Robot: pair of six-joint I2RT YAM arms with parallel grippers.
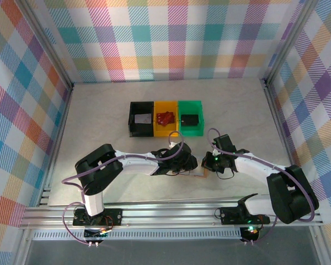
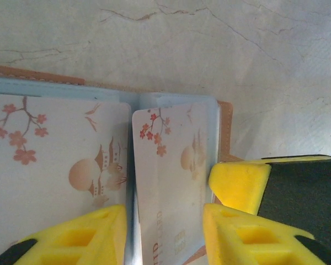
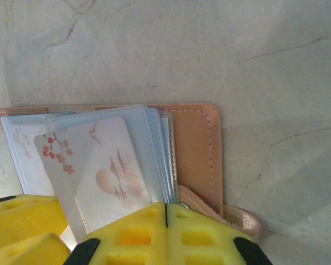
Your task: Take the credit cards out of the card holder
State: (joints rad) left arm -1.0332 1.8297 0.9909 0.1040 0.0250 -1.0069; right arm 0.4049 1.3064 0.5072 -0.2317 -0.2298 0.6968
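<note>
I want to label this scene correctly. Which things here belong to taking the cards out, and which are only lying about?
For the job: card holder, credit cards.
Lying about: black bin, yellow bin, green bin, each holding a small item.
</note>
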